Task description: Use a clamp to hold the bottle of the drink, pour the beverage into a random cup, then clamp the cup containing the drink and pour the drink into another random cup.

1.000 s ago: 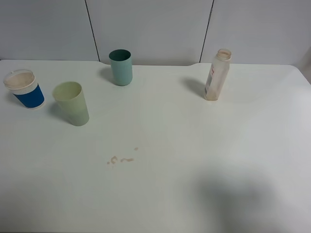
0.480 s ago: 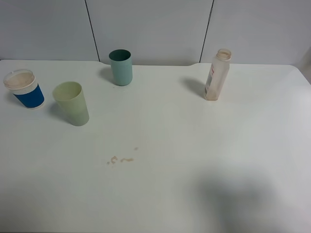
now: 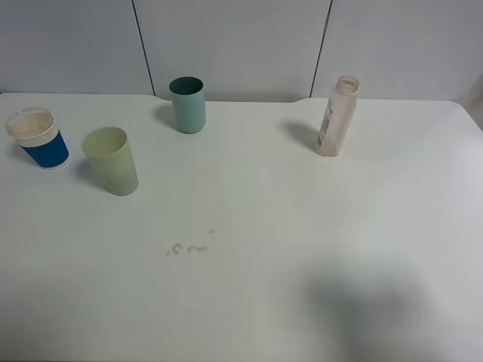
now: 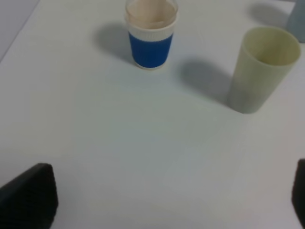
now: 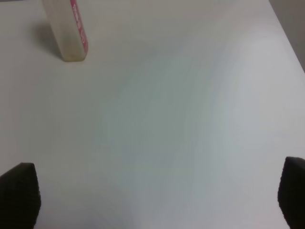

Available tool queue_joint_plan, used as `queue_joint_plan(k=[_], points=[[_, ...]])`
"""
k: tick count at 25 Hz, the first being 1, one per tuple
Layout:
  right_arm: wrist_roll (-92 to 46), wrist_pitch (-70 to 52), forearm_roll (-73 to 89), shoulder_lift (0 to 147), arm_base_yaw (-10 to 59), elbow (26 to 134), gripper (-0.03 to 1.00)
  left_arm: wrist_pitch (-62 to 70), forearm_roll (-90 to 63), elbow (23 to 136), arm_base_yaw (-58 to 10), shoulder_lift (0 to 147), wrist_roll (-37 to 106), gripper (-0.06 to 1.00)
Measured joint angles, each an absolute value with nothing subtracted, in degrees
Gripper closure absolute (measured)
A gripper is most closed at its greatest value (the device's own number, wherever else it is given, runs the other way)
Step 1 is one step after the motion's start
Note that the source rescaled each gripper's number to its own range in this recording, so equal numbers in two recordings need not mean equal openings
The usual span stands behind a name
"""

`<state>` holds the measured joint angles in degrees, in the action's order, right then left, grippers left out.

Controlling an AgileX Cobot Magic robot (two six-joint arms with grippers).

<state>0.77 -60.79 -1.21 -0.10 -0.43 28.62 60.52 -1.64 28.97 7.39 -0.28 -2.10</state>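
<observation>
- The bottle [image 3: 336,116] stands upright in the upper right of the overhead frame, uncapped, alone and well apart from the cups. It looks like thin clear plastic, nearly empty or pale inside, so probably light, tippy and easy to dent; a hold across the labelled body below the neck seems safest.
- The blue-sleeved cup [image 3: 38,139] sits at the far left edge. Its smooth sleeve may give the jaws little friction, and the wall likely flexes, so a gentle squeeze on the sleeve is wise.
- The pale green tumbler [image 3: 111,161] stands just beside it toward centre; it is smooth, tapered and likely slippery.
- A teal cup [image 3: 188,105] stands farther back, near upper centre.
- The left gripper [image 4: 167,200] and the right gripper [image 5: 157,195] both have their jaws spread wide and empty, only the tips showing at the lower corners of the wrist views.
- The white table [image 3: 302,226] is smooth, with small brownish drips [image 3: 187,247] left of centre.
- Grey panelled walls [image 3: 234,45] close the back.
</observation>
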Motion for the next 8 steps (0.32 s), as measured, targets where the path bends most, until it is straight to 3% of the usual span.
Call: queue_joint_plan(k=[8], points=[[0.77,-60.79,-1.21,-0.1,-0.43,28.62,-0.03,60.52,-1.64,28.97,0.97,-0.28,-2.1,-0.03]])
